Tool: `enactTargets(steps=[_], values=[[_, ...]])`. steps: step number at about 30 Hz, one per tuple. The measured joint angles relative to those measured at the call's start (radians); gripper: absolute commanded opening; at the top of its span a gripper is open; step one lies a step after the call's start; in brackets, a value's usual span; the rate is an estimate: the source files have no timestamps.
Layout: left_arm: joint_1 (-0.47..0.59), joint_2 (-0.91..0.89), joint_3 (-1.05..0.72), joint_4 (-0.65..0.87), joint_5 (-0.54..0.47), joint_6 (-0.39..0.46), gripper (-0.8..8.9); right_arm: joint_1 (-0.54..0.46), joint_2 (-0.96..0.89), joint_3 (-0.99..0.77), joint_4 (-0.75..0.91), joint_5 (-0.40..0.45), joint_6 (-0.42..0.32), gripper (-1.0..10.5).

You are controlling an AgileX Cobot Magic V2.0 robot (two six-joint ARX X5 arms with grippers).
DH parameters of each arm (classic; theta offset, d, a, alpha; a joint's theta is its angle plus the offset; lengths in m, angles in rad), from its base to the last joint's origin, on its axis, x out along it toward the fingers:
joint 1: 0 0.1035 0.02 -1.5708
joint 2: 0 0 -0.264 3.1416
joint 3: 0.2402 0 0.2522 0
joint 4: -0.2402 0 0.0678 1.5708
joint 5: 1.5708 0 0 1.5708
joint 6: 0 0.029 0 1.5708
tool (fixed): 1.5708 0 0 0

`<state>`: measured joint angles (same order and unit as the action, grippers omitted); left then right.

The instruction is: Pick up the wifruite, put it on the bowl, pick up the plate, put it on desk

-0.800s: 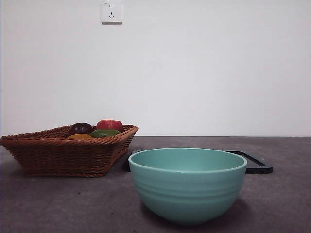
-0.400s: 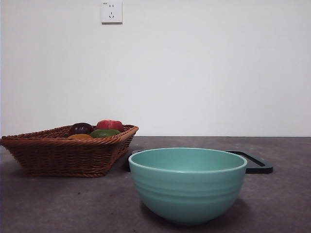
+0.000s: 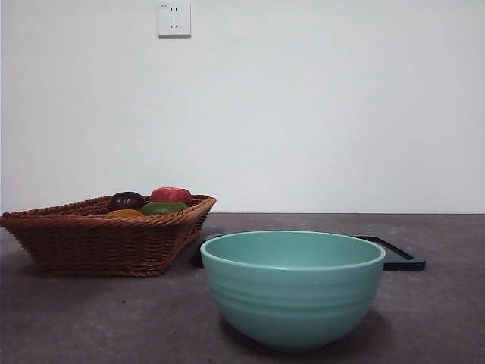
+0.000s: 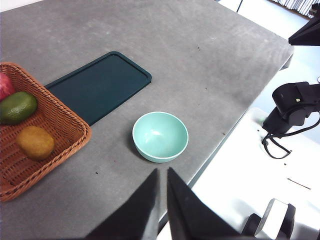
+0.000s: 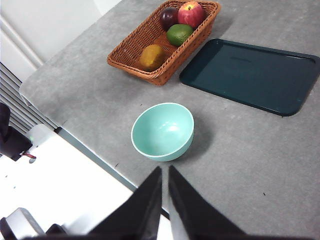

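Observation:
The wifruite is an orange-brown oval lying in the brown wicker basket; the front view shows only its top over the rim. The mint-green bowl stands empty near the desk's front edge. Behind it lies the plate, a flat dark green rectangular tray. My left gripper and right gripper both hang high above the desk, jaws shut on nothing, well clear of everything.
The basket also holds a green fruit, a dark purple fruit and a red apple. A white wall with a socket stands behind. The other arm's base sits beyond the desk edge.

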<state>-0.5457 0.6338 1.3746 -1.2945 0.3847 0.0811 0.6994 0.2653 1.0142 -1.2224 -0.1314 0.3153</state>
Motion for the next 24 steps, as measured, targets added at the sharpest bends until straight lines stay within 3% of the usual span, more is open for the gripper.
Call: enactTargets(steps=[7, 16, 19, 24], values=[[0.018, 0.000, 0.000, 0.000, 0.000, 0.000, 0.20, 0.000, 0.000, 0.000, 0.000, 0.000, 0.000, 0.2], [0.221, -0.024, -0.078, 0.093, 0.000, 0.008, 0.19, 0.000, 0.000, 0.000, 0.000, 0.000, 0.000, 0.2], [0.296, -0.070, -0.224, 0.223, 0.001, 0.011, 0.19, 0.000, 0.000, 0.000, 0.000, 0.000, 0.000, 0.2], [0.425, -0.187, -0.567, 0.618, 0.000, -0.018, 0.19, 0.000, 0.000, 0.000, 0.000, 0.000, 0.000, 0.2]])
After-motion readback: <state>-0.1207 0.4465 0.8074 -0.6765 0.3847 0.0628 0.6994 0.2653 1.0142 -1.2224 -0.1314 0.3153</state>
